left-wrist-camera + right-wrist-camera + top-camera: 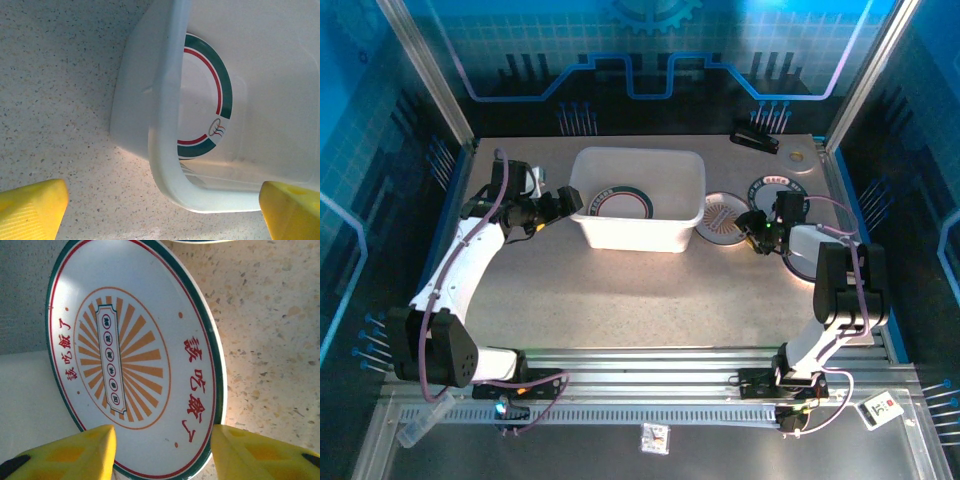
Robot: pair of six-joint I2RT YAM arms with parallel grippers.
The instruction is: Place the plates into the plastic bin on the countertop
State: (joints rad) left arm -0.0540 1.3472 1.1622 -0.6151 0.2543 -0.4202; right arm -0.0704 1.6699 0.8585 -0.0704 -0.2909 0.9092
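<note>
One plate (200,100) is home, folks: green and red rim, lying flat on the floor of the plastic bin (640,236). That's the only one I can count as done.

Over on the left, the left claw (162,195) hangs wide open and empty above the bin's near corner rim, touching nothing.

The action is on the right. The right claw (162,432) sits low over the sunburst plate (135,355), the one with the orange rays and red lettering. That plate lies on the worktop (620,300), hard by the bin's right wall. The yellow fingers straddle its near rim, one on each side, part-way apart. Whether they're pinching it or just framing it, I cannot tell from here.

Behind that, a dark-rimmed plate (775,190) waits on the worktop, near the first but outside the bin.

So my read: early days. One in, one being lined up, at least one more to go, and the right arm may be hiding others.
</note>
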